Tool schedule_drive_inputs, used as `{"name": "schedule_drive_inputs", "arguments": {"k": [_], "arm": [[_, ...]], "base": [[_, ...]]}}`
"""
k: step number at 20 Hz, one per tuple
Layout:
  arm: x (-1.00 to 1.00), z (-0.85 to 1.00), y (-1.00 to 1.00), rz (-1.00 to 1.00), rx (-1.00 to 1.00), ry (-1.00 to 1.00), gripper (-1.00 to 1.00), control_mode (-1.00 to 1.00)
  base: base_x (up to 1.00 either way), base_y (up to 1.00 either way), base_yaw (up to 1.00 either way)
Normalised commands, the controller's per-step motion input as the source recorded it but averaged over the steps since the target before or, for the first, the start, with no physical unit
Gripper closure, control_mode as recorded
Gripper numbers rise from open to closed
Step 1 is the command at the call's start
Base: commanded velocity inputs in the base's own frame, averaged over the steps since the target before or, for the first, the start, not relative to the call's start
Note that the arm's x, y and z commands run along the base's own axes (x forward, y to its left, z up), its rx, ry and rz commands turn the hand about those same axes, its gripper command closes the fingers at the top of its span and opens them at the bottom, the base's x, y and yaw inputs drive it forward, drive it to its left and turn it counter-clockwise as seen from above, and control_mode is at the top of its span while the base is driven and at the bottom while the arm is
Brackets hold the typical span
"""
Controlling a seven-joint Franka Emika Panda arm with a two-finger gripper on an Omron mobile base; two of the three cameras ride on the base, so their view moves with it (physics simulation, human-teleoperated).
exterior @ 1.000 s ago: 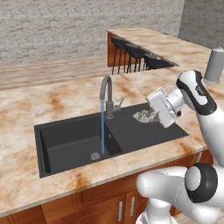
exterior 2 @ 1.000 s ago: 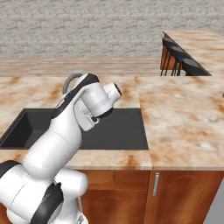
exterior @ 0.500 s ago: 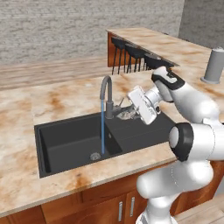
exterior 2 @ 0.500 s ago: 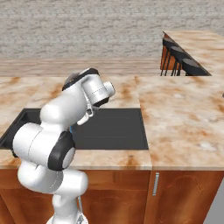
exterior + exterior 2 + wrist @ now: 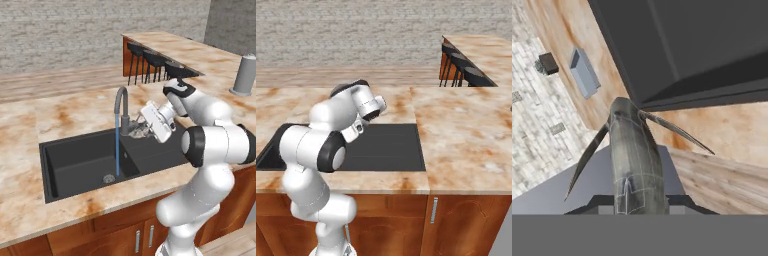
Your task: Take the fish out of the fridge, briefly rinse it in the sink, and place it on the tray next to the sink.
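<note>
Over the sink (image 5: pixel 85 165), beside the tap (image 5: pixel 121 112), the claw (image 5: pixel 142 129) is clamped on the fish (image 5: pixel 633 160), which sits short of the running stream. The fish is slim, so I judge it may slip once wet. The tray (image 5: pixel 584 73) lies far along the desk (image 5: pixel 45 115); a long carry risks a drop.

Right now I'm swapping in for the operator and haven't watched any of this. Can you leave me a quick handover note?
Pincer: shut on the fish, held over the sink beside the tap.
Tap: running, a stream falls to the drain.
Tray: far along the counter, nothing on it.
Done: fish is out of the fridge and at the sink.
Left: pass the fish under the stream, shut the tap off, lay the fish on the tray.
</note>
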Motion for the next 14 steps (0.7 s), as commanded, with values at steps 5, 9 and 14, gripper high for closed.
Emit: {"name": "schedule_drive_inputs", "arguments": {"k": [5,9,14], "arm": [[0.28,-0.10,0.10,0.00,0.04,-0.01,1.00,-1.00],[0.45,-0.01,0.07,0.00,0.00,0.00,1.00,-1.00],[0.44,0.00,0.06,0.00,0.00,0.00,1.00,-1.00]], "base": [[0.00,0.00,0.00],[0.00,0.00,0.00],[0.00,0.00,0.00]]}}
